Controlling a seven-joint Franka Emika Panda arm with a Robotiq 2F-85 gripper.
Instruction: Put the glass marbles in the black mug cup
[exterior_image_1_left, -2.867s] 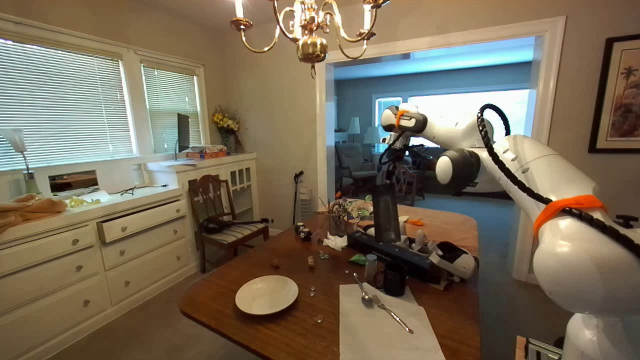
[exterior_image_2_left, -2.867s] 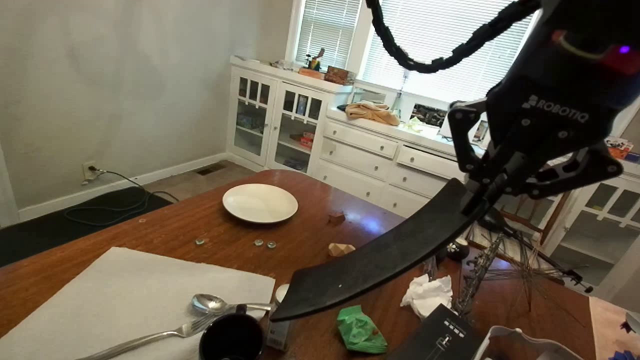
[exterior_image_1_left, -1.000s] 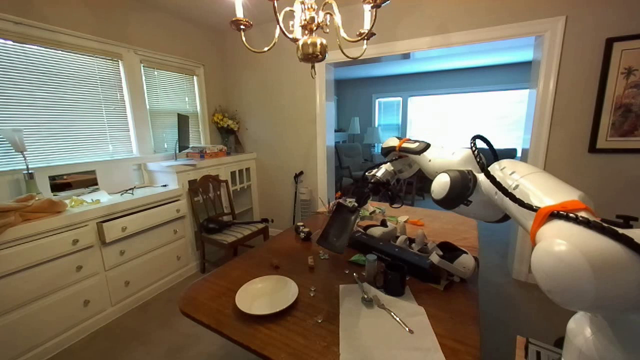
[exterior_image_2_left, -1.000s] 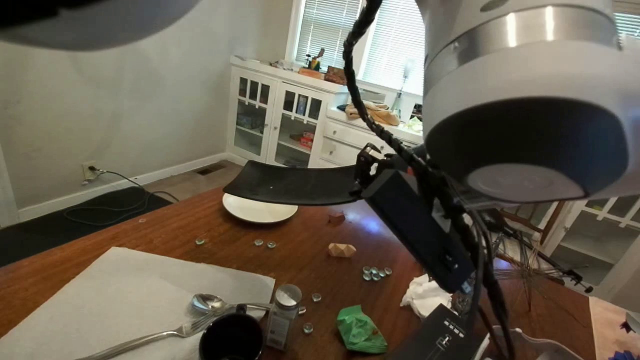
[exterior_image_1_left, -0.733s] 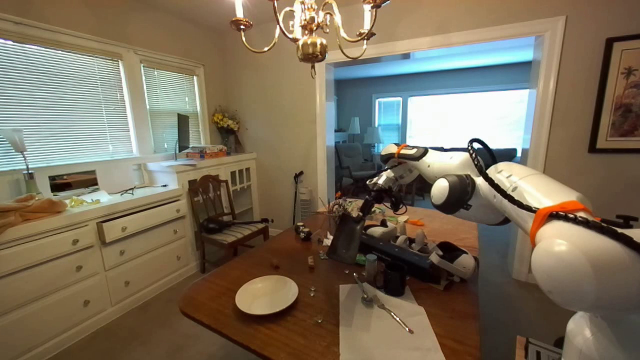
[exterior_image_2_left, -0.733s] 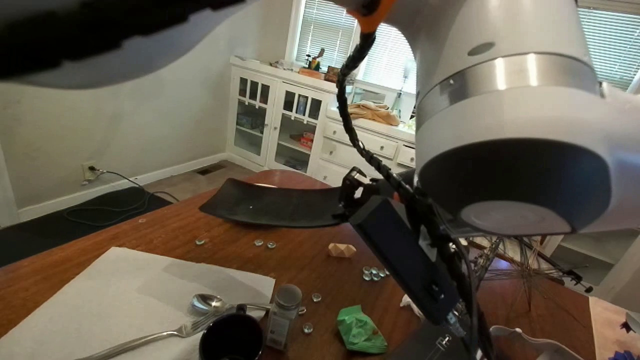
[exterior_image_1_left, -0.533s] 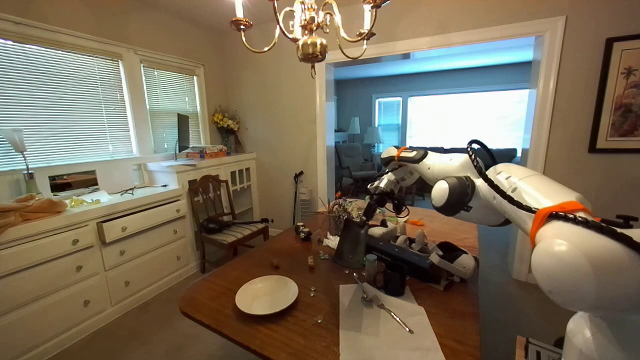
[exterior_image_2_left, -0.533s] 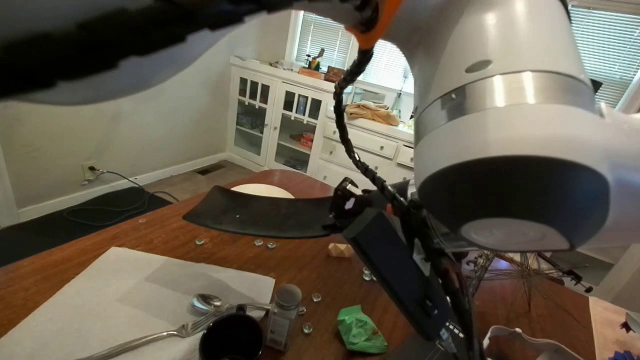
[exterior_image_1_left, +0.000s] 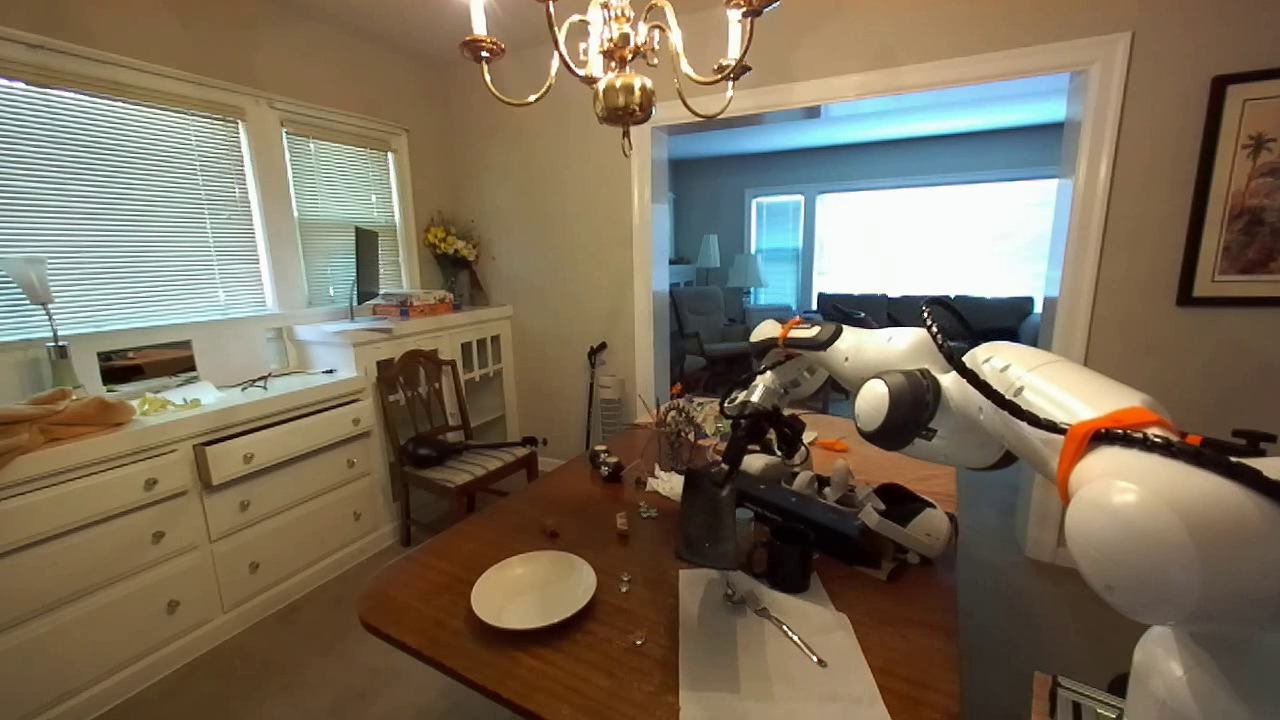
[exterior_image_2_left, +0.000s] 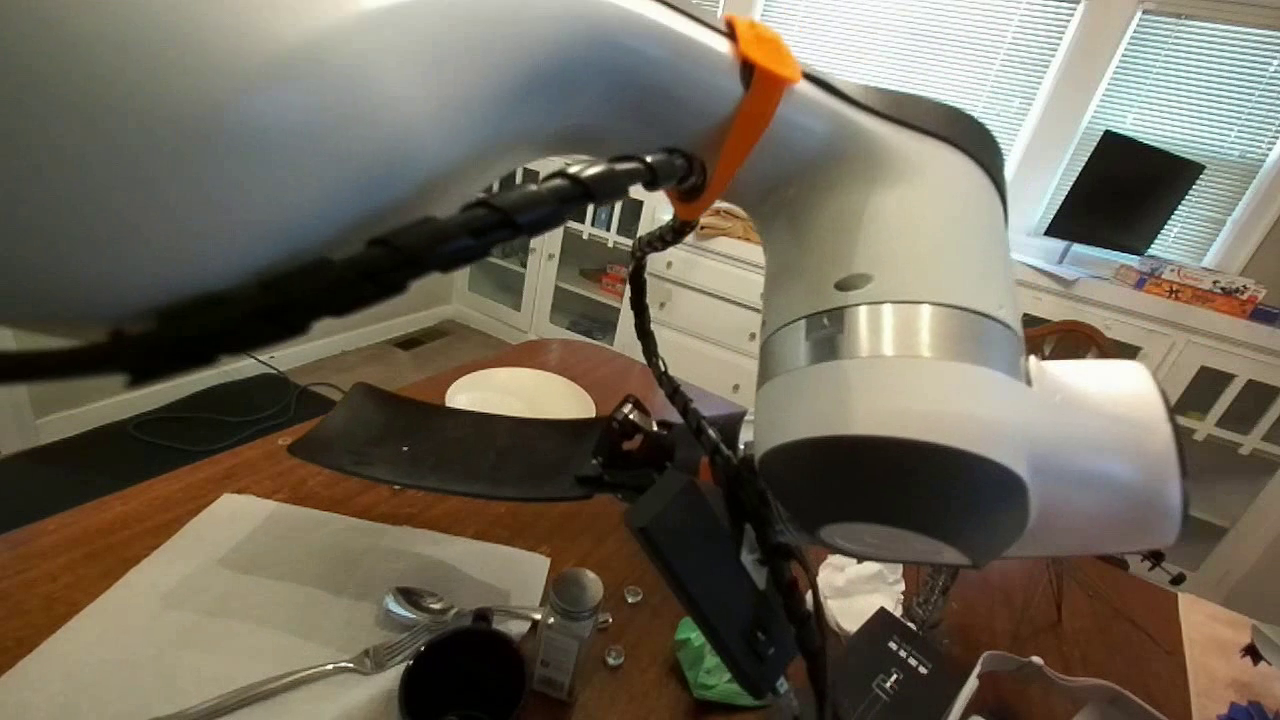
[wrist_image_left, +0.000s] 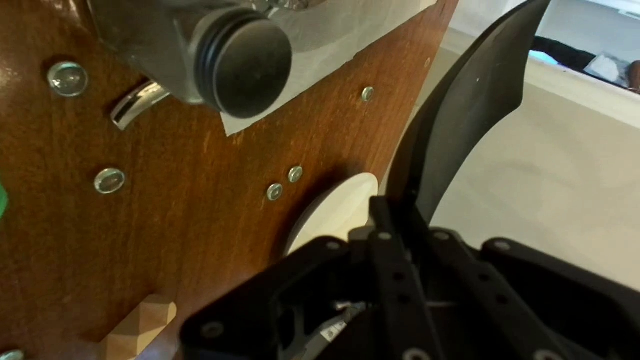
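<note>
The black mug (exterior_image_1_left: 790, 558) stands at the paper's corner; it also shows in an exterior view (exterior_image_2_left: 462, 672). Small clear glass marbles lie scattered on the table: two (wrist_image_left: 285, 183) near the plate, two (exterior_image_2_left: 632, 594) beside the shaker, a cluster (exterior_image_1_left: 647, 511) farther back. My gripper (wrist_image_left: 400, 205) is shut on the end of a curved black sheet (wrist_image_left: 465, 105). The sheet also shows in both exterior views (exterior_image_1_left: 706, 520) (exterior_image_2_left: 450, 445), held above the table, before the shaker and the mug. In an exterior view the arm and sheet hide some marbles.
A clear shaker with a grey lid (exterior_image_2_left: 575, 592) stands beside the mug. Spoon (exterior_image_2_left: 415, 604) and fork (exterior_image_1_left: 785, 628) lie on white paper (exterior_image_1_left: 770, 660). A white plate (exterior_image_1_left: 533, 590), a wooden block (wrist_image_left: 140, 325), green wrapper (exterior_image_2_left: 705, 665) and dark box (exterior_image_2_left: 895, 665) are nearby.
The arm has come down and swung over the table, carrying the black sheet lower and towards the paper and mug. The sheet now covers part of the shaker in an exterior view.
</note>
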